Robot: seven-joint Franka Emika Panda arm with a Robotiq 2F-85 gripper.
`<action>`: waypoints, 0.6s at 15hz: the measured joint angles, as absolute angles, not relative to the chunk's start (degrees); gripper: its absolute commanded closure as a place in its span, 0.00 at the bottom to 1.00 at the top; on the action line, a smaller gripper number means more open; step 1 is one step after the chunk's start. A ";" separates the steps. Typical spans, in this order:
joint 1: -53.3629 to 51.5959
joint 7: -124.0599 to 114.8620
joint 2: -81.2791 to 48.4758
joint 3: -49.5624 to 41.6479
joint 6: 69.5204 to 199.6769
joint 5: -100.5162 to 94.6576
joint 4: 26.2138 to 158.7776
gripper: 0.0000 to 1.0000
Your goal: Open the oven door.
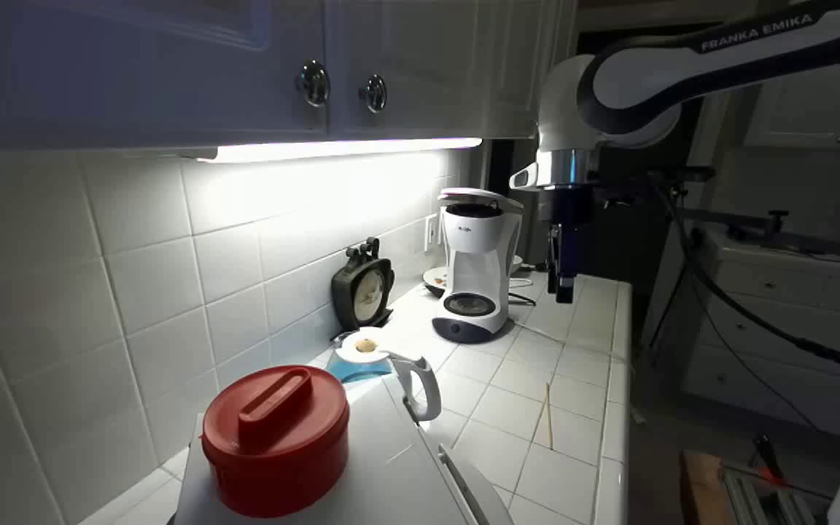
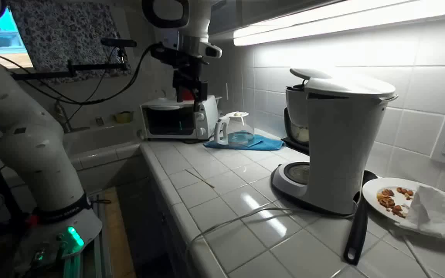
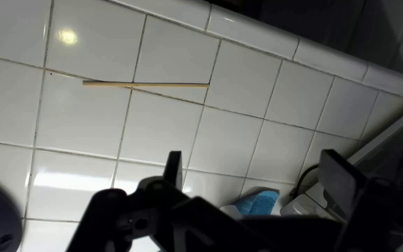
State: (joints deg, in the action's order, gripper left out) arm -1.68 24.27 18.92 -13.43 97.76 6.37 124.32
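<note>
The oven is a white toaster oven with a dark glass door (image 2: 168, 122) and a pale handle (image 2: 163, 107) along the door's top. The door looks shut. In an exterior view the oven's white top (image 1: 383, 474) and a curved handle edge (image 1: 472, 485) show in the foreground. The oven's front edge shows at the right of the wrist view (image 3: 385, 134). My gripper (image 1: 560, 288) points down, high above the counter and apart from the oven. It shows in an exterior view (image 2: 198, 96), overlapping the oven's upper right. In the wrist view the gripper (image 3: 252, 153) is open and empty.
A red lidded tub (image 1: 278, 441) sits on the oven. A glass carafe (image 2: 240, 129) stands on a blue cloth (image 2: 269, 143) beside it. A white coffee maker (image 2: 336, 154), a thin wooden stick (image 3: 145, 84) and a plate of nuts (image 2: 373, 189) are on the tiled counter. Cabinets hang above.
</note>
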 measured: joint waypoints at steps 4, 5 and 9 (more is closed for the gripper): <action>-1.68 24.27 18.92 -13.43 97.76 6.37 124.32 0.00; -1.68 24.27 18.92 -13.43 97.76 6.37 124.32 0.00; -1.16 24.38 18.91 -12.28 97.84 6.32 124.29 0.00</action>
State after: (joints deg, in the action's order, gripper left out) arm -1.16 24.38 18.91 -12.28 97.84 6.32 124.29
